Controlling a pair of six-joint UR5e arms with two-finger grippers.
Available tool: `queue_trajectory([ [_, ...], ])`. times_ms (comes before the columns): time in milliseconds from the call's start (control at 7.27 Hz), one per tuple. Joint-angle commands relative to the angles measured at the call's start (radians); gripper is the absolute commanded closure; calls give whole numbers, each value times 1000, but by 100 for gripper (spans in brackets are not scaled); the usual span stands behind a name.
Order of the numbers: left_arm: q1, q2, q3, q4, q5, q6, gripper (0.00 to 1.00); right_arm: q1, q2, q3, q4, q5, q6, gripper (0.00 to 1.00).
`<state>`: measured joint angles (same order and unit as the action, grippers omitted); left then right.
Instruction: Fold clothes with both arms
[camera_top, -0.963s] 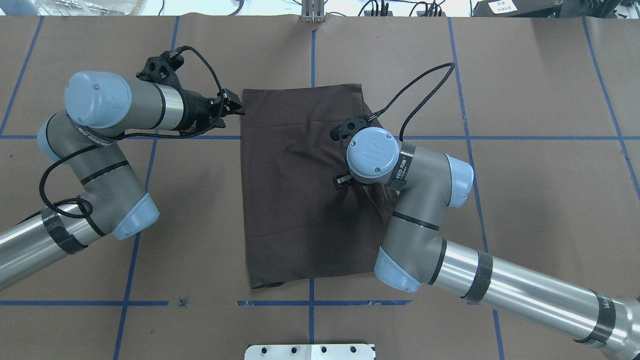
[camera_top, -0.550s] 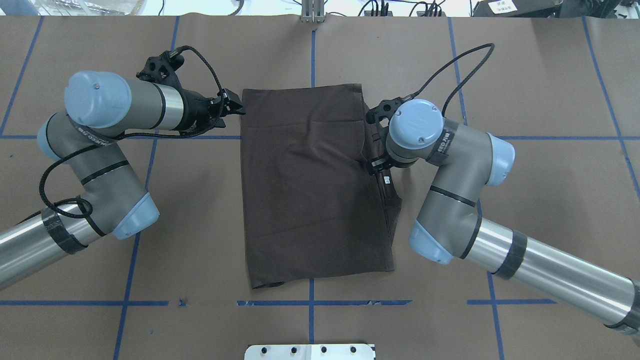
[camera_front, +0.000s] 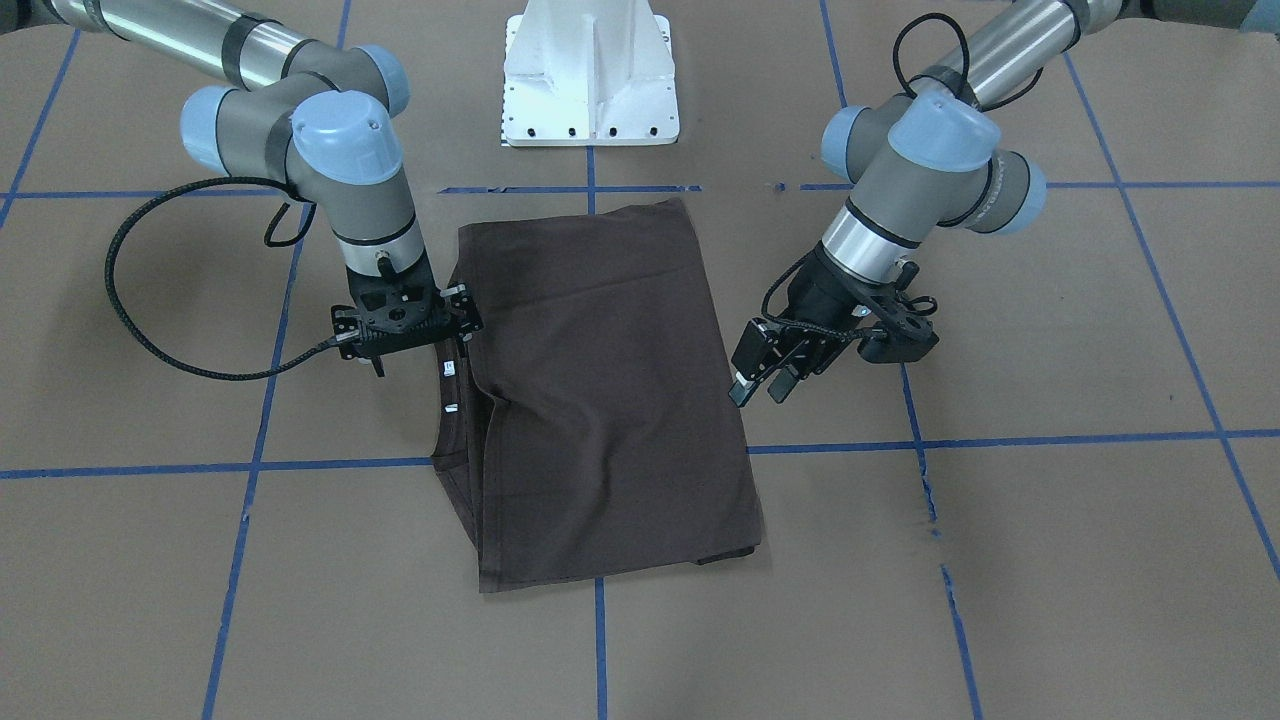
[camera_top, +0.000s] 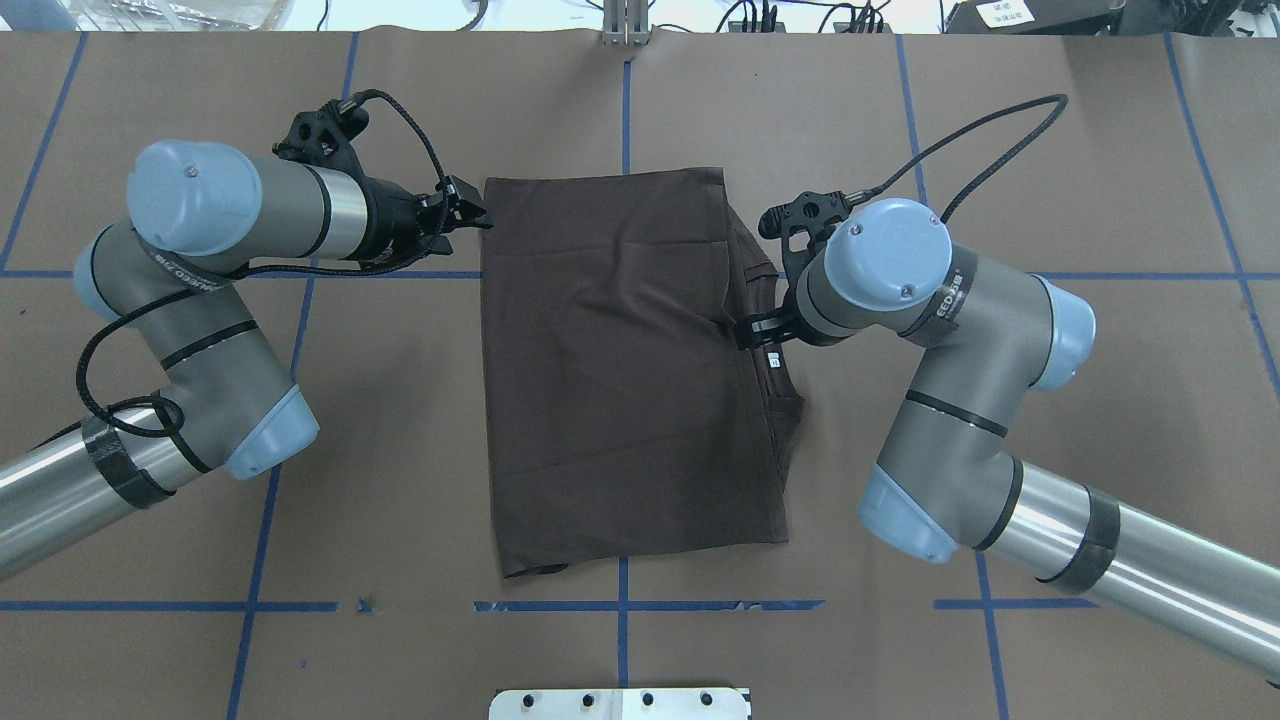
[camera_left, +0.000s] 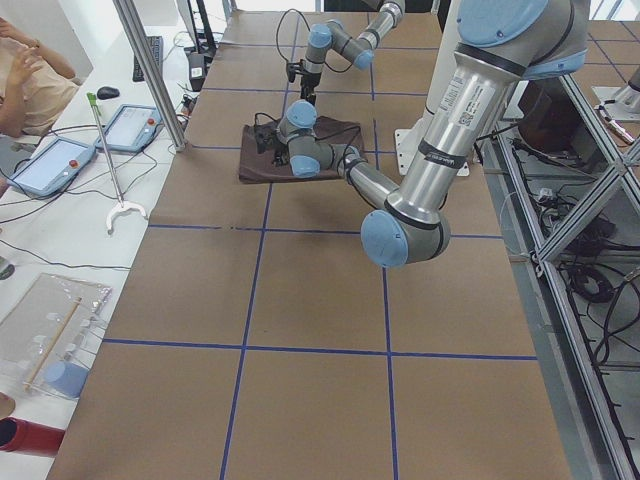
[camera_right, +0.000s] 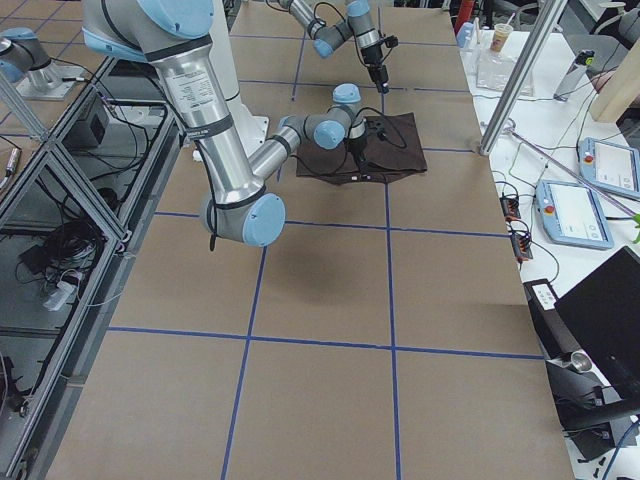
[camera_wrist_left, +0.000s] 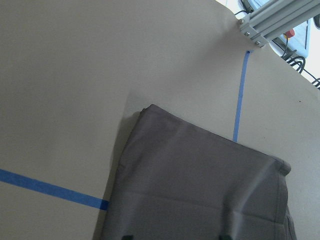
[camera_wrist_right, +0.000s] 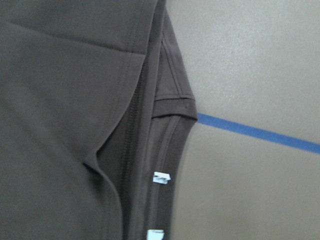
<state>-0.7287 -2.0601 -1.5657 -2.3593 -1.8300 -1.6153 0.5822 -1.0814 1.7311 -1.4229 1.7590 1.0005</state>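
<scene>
The dark grey-brown T-shirt (camera_top: 610, 380) lies folded into a tall rectangle on the brown table; it also shows in the front view (camera_front: 600, 380). Its collar edge with white neck tags (camera_top: 776, 360) sticks out on the right side, and the right wrist view shows them close up (camera_wrist_right: 161, 177). My left gripper (camera_top: 470, 215) is open and empty, just off the shirt's far left corner, also seen from the front (camera_front: 760, 385). My right gripper (camera_front: 405, 335) hangs over the collar edge, apparently open, holding nothing.
Blue tape lines (camera_top: 400, 274) grid the brown table cover. The white bolted pedestal base (camera_front: 590, 80) stands at the robot's side of the table. A metal post (camera_top: 625, 25) stands at the far edge. Tablets and an operator sit beyond the table (camera_left: 60, 160).
My right arm has swung right, from over the middle of the shirt to its right collar edge. The folded layer now lies flat. The left arm has not moved.
</scene>
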Motion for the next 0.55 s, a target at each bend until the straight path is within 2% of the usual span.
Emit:
queue_trajectory([
  [0,0,2,0,0,0,0,35,-117,-8,89,4,-66,464,0],
  [138,0,5,0,-1,0,0,35,-166,-11,97,4,-93,630,2],
  [275,0,6,0,-3,0,0,35,-206,-17,102,4,-104,774,10],
  [413,0,6,-2,-3,0,0,35,-272,-37,102,2,-166,864,19],
])
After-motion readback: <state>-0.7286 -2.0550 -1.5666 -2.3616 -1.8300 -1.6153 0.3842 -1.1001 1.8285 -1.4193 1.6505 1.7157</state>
